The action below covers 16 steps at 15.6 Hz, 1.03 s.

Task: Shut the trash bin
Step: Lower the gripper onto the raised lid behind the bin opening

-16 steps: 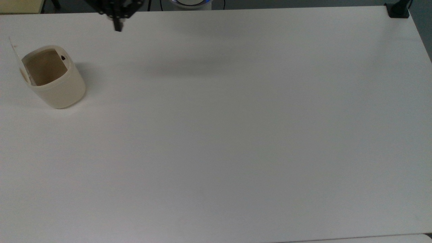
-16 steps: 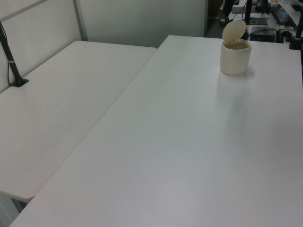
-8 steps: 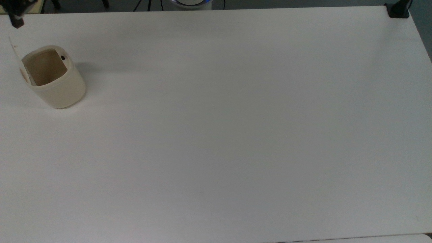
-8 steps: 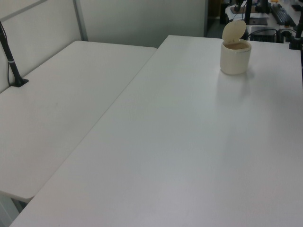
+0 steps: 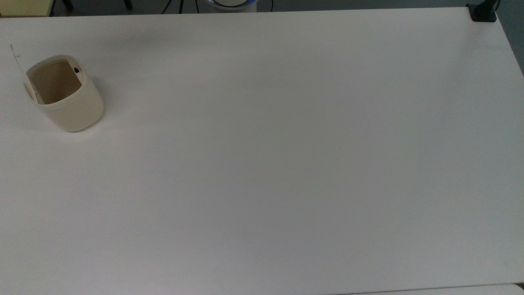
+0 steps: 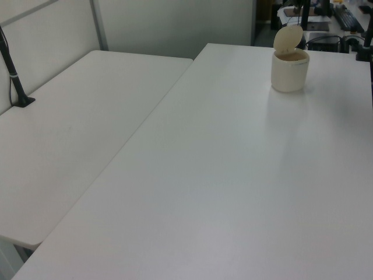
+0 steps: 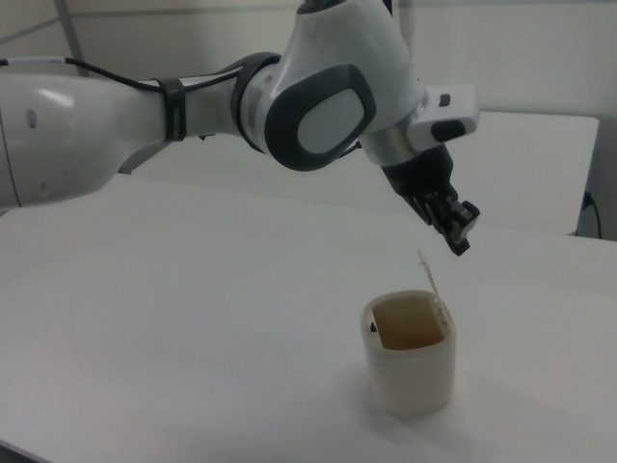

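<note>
— Item one, the arm?
— White arm (image 7: 193,111) reached in from the right view's left, bent at a grey-capped joint, wrist angled down toward the right view's right. Black hand (image 7: 461,236) hung tilted above and just behind the bin, apart from it.
— Finger spread?
— Could not tell; the fingertips read as one dark tip.
— Item two, the trash bin?
— Cream trash bin (image 5: 67,96) stood upright on the white table (image 5: 286,164), near the top view's upper-left corner. Mouth open, tan inside. Thin lid (image 6: 288,38) stood raised on the hinge side, nearly upright. Small black button (image 5: 76,70) sat at the rim opposite the lid.
</note>
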Each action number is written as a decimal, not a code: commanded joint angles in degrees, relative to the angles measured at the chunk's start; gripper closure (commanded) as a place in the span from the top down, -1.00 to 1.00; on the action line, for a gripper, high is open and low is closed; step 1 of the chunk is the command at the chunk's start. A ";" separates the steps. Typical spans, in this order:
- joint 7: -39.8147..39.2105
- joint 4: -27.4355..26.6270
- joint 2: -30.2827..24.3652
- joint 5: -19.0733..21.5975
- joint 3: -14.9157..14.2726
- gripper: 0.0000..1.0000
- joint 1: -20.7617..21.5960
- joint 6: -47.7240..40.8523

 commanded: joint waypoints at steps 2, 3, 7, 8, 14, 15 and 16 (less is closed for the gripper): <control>-0.12 -2.68 0.18 -0.24 0.28 -1.00 0.77 1.30; -0.56 -3.29 0.18 -0.15 0.36 -1.00 1.03 1.04; -2.33 -5.84 0.09 0.55 0.63 -1.00 2.43 0.60; -2.41 -6.20 0.09 0.55 0.63 -1.00 2.79 -0.27; -6.54 -9.71 0.26 0.64 0.72 -1.00 4.72 -3.18; -6.63 -10.15 0.27 0.73 0.72 -1.00 5.16 -3.18; -7.07 -10.59 0.27 0.73 0.72 -1.00 5.42 -3.27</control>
